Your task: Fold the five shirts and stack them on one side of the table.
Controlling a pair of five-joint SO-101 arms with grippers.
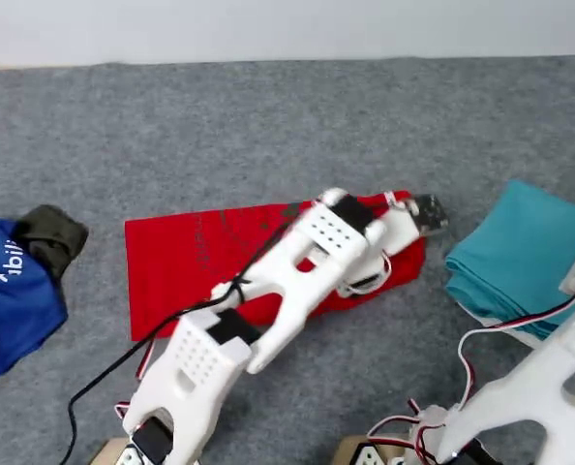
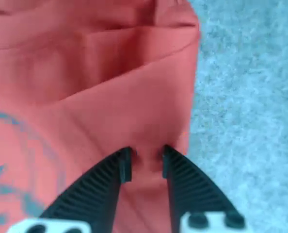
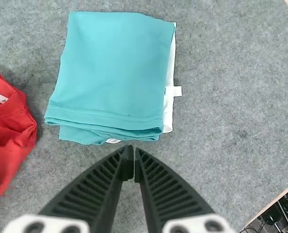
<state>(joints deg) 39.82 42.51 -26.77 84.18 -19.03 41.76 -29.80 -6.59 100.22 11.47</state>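
**Q:** What lies on the table [image 1: 268, 126], from left to right?

**A:** Item 1 is a blue shirt [image 1: 12, 291], crumpled at the left edge. A dark cloth [image 1: 50, 237] touches its upper side. Item 2 is a red shirt [image 1: 186, 262], spread flat at the centre with its right end bunched into folds.

**Q:** Left gripper status?

**A:** The left gripper [image 2: 144, 162] is at the red shirt's right end. Its fingers [image 2: 107, 187] are part open at a raised fold of the red fabric.

**Q:** What lies farther right?

**A:** A teal shirt [image 1: 520, 257], folded and lying on a folded white garment [image 3: 169, 73] whose edge shows beneath it. The stack lies apart from the red shirt.

**Q:** Right gripper status?

**A:** The right gripper [image 3: 131, 165] hangs over bare table just beside the teal shirt. Its fingers are together, with nothing between them.
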